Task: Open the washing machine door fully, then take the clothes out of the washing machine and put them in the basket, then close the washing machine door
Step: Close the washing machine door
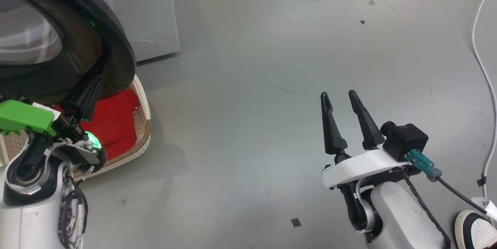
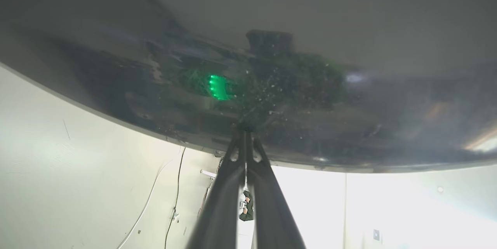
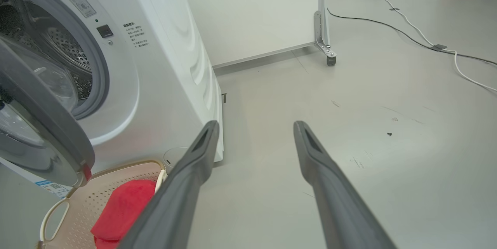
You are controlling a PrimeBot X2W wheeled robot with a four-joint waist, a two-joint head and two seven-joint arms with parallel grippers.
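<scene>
The washing machine door (image 1: 58, 43) with its glossy black rim stands partly open at the upper left. My left gripper (image 1: 99, 72) is shut, its fingertips pressed against the rim; the left wrist view shows the two fingers together touching the door (image 2: 271, 86). Red clothes (image 1: 112, 122) lie in the cream basket (image 1: 143, 140) on the floor beneath the door. My right gripper (image 1: 341, 99) hangs open and empty over bare floor at the lower right. In the right wrist view the white washing machine (image 3: 163, 78) shows its steel drum, with the door (image 3: 42, 124), the basket (image 3: 77, 210) and the clothes (image 3: 124, 210).
A white cable (image 1: 481, 66) runs along the floor at the right. A person's shoe (image 1: 475, 229) is at the bottom right corner. A wheeled panel leg (image 3: 324, 43) and cables (image 3: 419, 39) lie further off.
</scene>
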